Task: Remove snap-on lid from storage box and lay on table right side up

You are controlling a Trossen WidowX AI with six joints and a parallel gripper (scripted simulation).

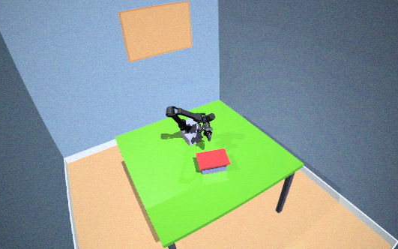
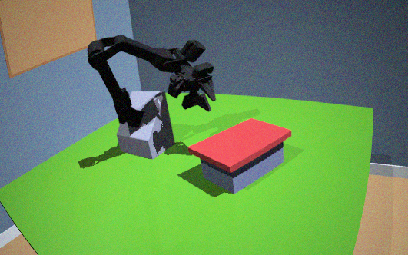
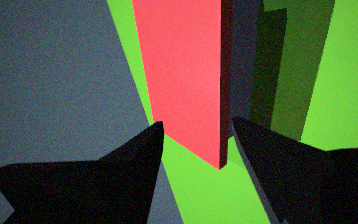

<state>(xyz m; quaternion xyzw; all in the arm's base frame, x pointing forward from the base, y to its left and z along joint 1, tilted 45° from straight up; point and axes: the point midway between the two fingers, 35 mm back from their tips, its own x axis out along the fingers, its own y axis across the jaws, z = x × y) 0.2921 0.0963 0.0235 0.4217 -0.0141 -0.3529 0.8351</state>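
Observation:
The red lid (image 1: 213, 158) (image 2: 242, 144) (image 3: 185, 60) lies flat on top of the grey-blue storage box (image 1: 214, 170) (image 2: 259, 165) and overhangs its sides. The box stands on the green table (image 1: 165, 195) (image 2: 111, 207). My gripper (image 1: 209, 139) (image 2: 212, 105) (image 3: 197, 125) is partly open and empty. It hangs above the table on the robot-base side of the box, higher than the lid and short of it. In the wrist view the near end of the lid shows between and beyond the two fingertips, without visible contact.
The pale robot base (image 1: 190, 139) (image 2: 132, 145) stands behind the box, to its left in the top and exterior views. The arm arches above the base. Shadows of the arm and box fall on the table. Walls rise beyond the table's back edges.

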